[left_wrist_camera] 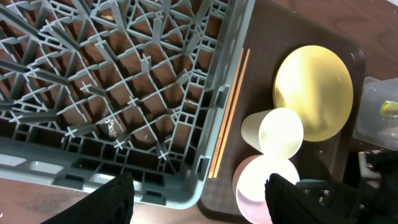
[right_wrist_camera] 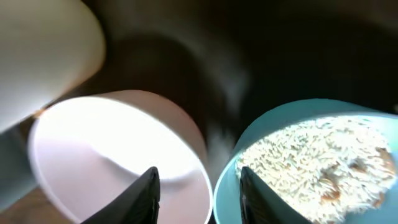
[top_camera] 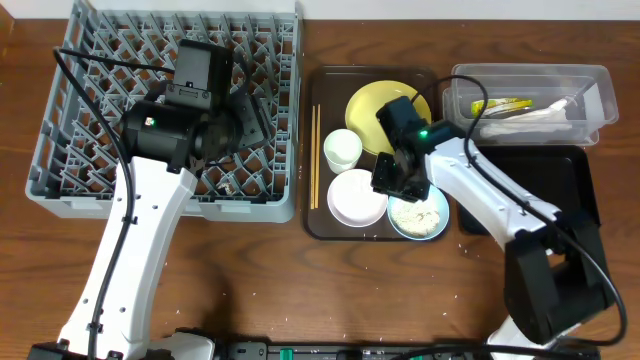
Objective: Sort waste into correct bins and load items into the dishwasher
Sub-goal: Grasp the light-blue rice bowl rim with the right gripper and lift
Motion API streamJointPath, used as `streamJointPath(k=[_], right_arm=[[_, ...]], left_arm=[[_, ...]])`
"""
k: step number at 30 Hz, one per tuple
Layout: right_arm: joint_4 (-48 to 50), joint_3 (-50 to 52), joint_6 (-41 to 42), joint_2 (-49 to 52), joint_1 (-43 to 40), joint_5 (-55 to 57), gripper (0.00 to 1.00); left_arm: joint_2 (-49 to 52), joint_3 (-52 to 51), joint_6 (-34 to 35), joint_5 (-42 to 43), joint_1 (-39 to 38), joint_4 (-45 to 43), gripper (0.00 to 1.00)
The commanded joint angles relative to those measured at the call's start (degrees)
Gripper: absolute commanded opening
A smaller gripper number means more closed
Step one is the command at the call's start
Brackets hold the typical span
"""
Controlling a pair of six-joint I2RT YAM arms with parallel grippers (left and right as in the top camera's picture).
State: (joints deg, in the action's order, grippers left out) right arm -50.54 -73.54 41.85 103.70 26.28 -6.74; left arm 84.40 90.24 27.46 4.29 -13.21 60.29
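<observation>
On the brown serving tray (top_camera: pixel 322 228) lie a yellow plate (top_camera: pixel 368 104), a white cup (top_camera: pixel 342 150), a white bowl (top_camera: pixel 356 198), a light blue bowl (top_camera: pixel 420 216) holding rice (right_wrist_camera: pixel 311 155) and chopsticks (top_camera: pixel 315 155). My right gripper (top_camera: pixel 396 180) is open and low over the tray. In the right wrist view its fingers (right_wrist_camera: pixel 199 196) straddle the adjoining rims of the white bowl (right_wrist_camera: pixel 112 149) and the blue bowl (right_wrist_camera: pixel 227 186). My left gripper (left_wrist_camera: pixel 199 208) is open and empty above the right edge of the grey dish rack (top_camera: pixel 100 110). The clear tub (top_camera: pixel 590 85) holds the wrapper (top_camera: pixel 500 104) and white scraps (top_camera: pixel 545 113).
The black tray (top_camera: pixel 565 190) lies below the clear tub, partly under my right arm. In the left wrist view the rack (left_wrist_camera: pixel 124 81), chopsticks (left_wrist_camera: pixel 230 112), plate (left_wrist_camera: pixel 314 90), cup (left_wrist_camera: pixel 277 132) and white bowl (left_wrist_camera: pixel 261 180) show. A few white bits lie in the rack (left_wrist_camera: pixel 111 126).
</observation>
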Motion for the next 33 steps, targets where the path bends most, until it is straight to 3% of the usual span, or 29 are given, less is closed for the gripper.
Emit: streamJointPath(k=[1,17,28,33], right_arm=[[-0.2,-1.5,-1.6,-2.2,-1.2,0.8,0.41],[0.2,1.3,1.4,3.9,-1.4,5.0,0.26],[0.4,2.1,0.9,4.2,-1.5,4.7,0.01],[0.0,1.9,-1.7,3.4,-1.5,3.3,0.01]], left_arm=[[0.6,-0.9,0.7,-0.7,0.2,0.4,0.69],[0.6,-0.9,0.7,-0.7,0.2,0.3,0.69],[0.6,-0.9,0.7,-0.7,0.2,0.3,0.69],[0.6,-0.9,0.7,-0.7,0.2,0.3,0.70]])
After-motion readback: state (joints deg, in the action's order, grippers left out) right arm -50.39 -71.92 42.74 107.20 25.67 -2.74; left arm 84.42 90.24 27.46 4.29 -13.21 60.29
